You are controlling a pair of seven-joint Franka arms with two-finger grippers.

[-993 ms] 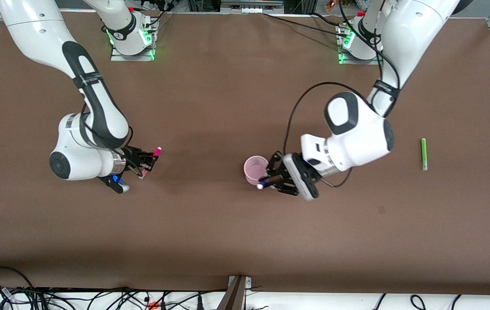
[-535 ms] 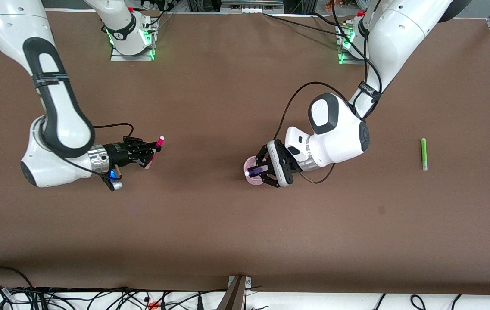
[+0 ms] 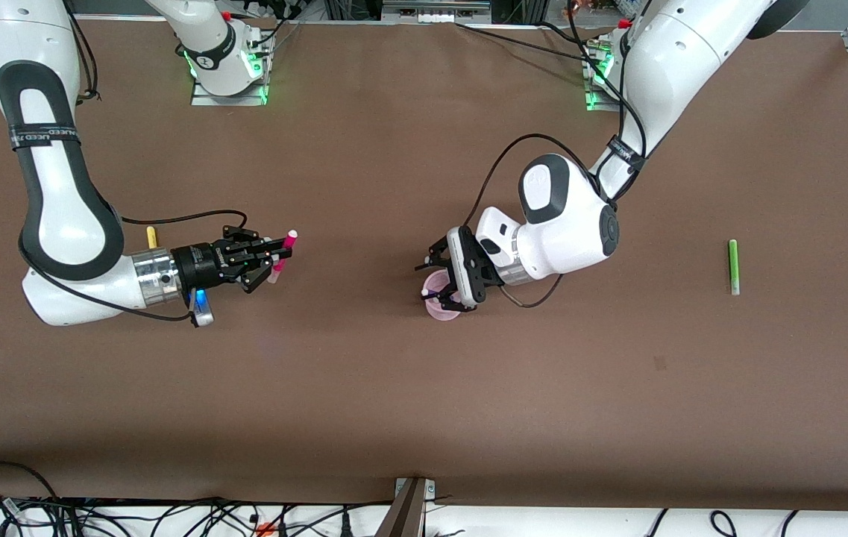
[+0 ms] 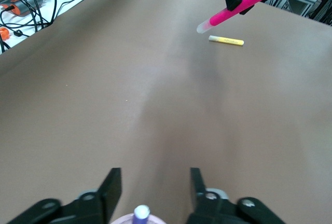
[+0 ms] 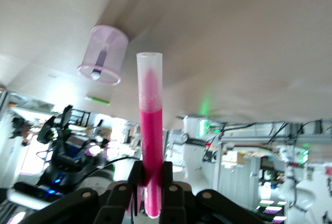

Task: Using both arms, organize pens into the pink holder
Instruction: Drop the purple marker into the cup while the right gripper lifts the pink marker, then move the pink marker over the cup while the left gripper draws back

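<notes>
The pink holder (image 3: 443,312) stands mid-table, with the purple pen (image 4: 141,213) upright inside it; both also show in the right wrist view, holder (image 5: 106,40) and pen (image 5: 100,59). My left gripper (image 3: 432,282) is open just over the holder's rim, its jaws (image 4: 153,180) either side of the purple pen and apart from it. My right gripper (image 3: 273,259) is shut on the magenta pen (image 3: 286,246) and holds it in the air, toward the right arm's end. The yellow pen (image 3: 151,237) lies beside the right arm's wrist. The green pen (image 3: 732,266) lies toward the left arm's end.
The brown table (image 3: 394,403) stretches between the two grippers. The arm bases with green lights (image 3: 228,71) stand along its farthest edge. Cables (image 3: 170,518) lie below the nearest edge.
My left gripper moved over the holder and opened; the purple pen went from its jaws into the holder. My right arm swung outward, carried the magenta pen slightly toward the holder and uncovered the yellow pen.
</notes>
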